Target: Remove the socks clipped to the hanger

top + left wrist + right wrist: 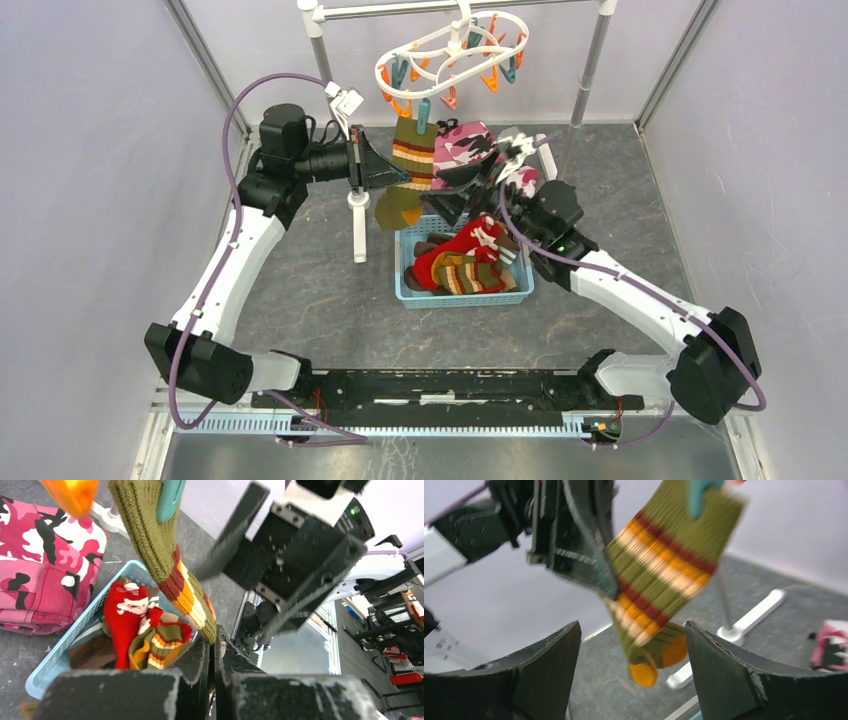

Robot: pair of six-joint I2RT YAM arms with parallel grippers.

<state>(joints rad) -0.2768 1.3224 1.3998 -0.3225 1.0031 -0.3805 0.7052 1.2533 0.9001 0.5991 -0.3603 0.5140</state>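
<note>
One striped sock on hanger, pinched by left tool; right tool spread.

olive sock, orange-red stripes

1. A dark grey, mottled bench is seen under everything.
2. A light blue basket is set near its middle.
3. A pink camouflage cloth is laid just behind the basket.
4. A white stand foot is rested left of the basket.
</note>
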